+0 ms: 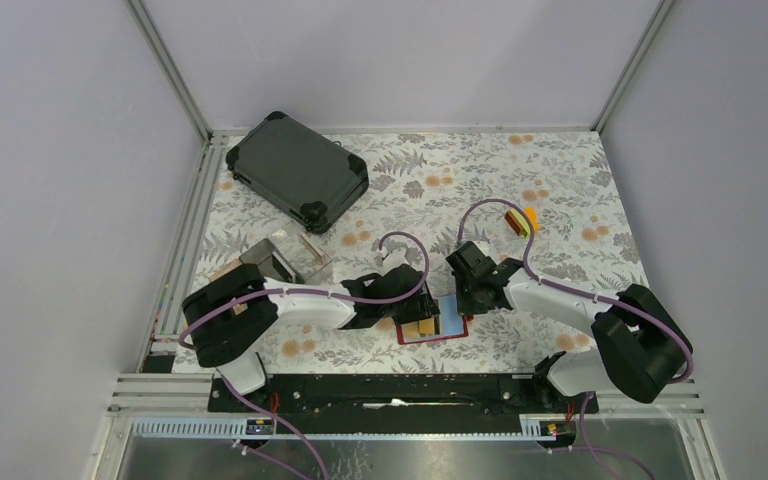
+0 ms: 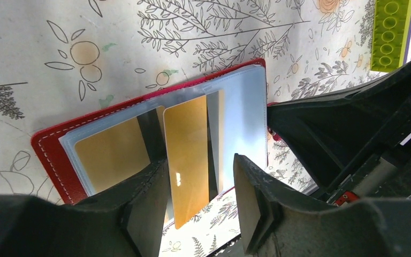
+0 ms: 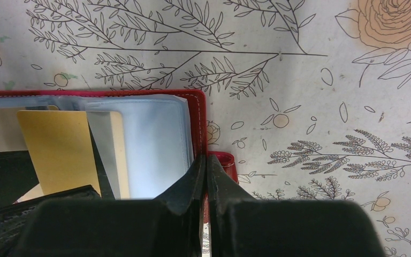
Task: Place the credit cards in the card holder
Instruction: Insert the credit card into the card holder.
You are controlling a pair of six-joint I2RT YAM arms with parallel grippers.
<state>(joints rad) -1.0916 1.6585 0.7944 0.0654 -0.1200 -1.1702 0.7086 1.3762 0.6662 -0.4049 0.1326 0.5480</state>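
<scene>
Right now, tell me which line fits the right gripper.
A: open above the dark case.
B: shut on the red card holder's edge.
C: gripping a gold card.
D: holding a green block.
B: in the right wrist view the right gripper has its fingers pressed together on the red edge of the card holder, while the gold card sits between the parted fingers of the left gripper.

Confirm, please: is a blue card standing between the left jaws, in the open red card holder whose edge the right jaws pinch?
Not quite: the left wrist view shows the card between the left gripper's jaws is gold, not blue. It is in the open red card holder, whose edge the right gripper's jaws pinch.
</scene>
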